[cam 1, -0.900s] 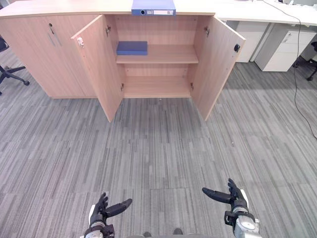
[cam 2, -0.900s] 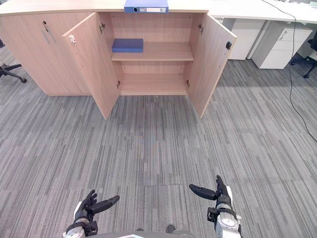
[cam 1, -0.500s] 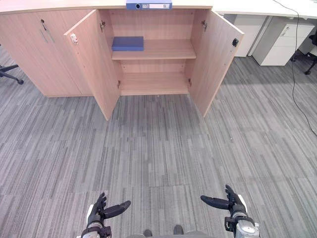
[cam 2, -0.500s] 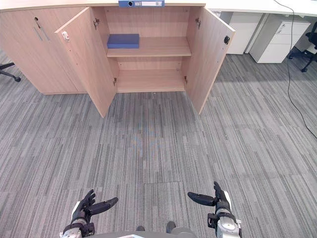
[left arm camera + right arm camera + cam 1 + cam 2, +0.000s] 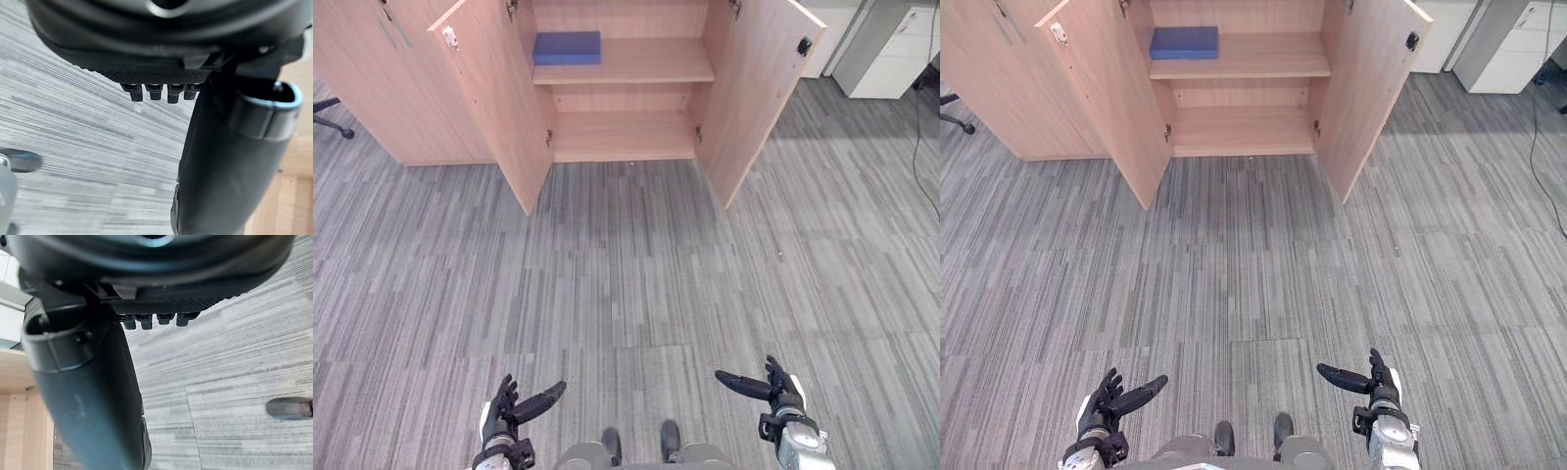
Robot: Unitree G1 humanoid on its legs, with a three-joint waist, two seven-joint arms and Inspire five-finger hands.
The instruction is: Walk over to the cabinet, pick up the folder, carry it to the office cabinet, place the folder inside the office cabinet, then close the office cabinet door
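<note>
A light wooden cabinet stands ahead across the grey carpet with its left door [image 5: 494, 88] and right door [image 5: 759, 88] swung open. A flat blue folder [image 5: 567, 47] lies at the left end of the upper shelf [image 5: 646, 67]. The lower shelf [image 5: 625, 137] is bare. My left hand [image 5: 509, 411] and right hand [image 5: 769, 387] hang low at the bottom of the eye views, far from the cabinet. Both are open, with straight fingers and thumbs pointing inward, and hold nothing. In the wrist views, the left thumb [image 5: 220, 171] and right thumb [image 5: 88, 396] stand over carpet.
A closed cabinet section [image 5: 362, 88] adjoins on the left, with an office chair's foot [image 5: 328, 106] beside it. A white drawer unit [image 5: 891, 49] stands at the back right, and a thin cable [image 5: 925, 186] runs over the carpet near it.
The whole picture has shifted as the camera moved forward: the cabinet is nearer and higher, and its top with the blue binder has passed the upper edge. Both hands keep their pose.
</note>
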